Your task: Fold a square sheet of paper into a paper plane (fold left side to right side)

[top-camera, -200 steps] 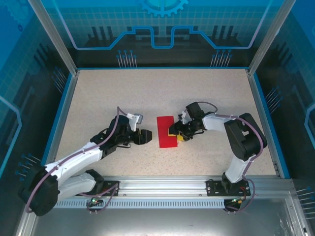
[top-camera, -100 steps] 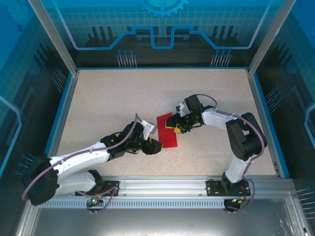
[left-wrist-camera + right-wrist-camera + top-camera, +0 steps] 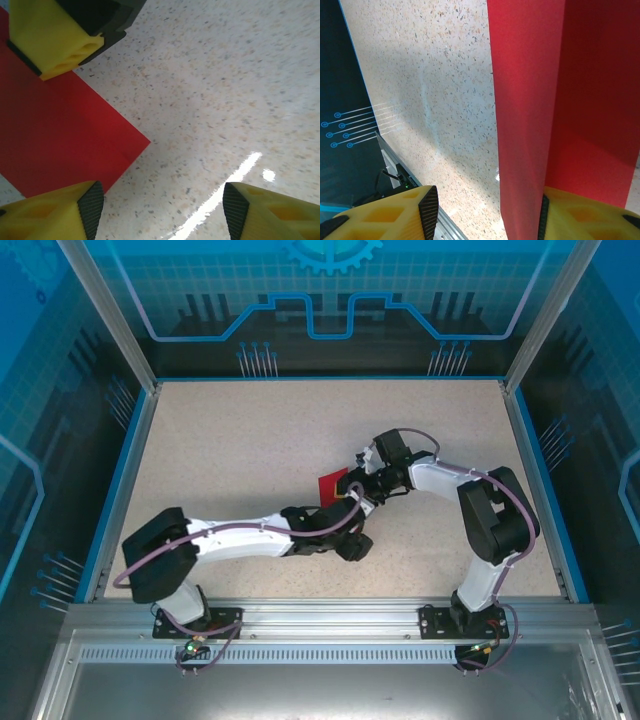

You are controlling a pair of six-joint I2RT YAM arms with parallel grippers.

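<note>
Swinging right since 1 second ago, my left gripper (image 3: 157,212), jaws spread, now sits just beside the square sheet of paper (image 3: 330,483), which lies toward 11 o'clock from above; the right gripper (image 3: 485,212), also spread, probably pins it.

You get the top view from above and behind the arm bases (image 3: 195,623), facing down over the whole table (image 3: 250,430), while both wrist views sit close above its middle, sharing the red paper (image 3: 55,130).
</note>
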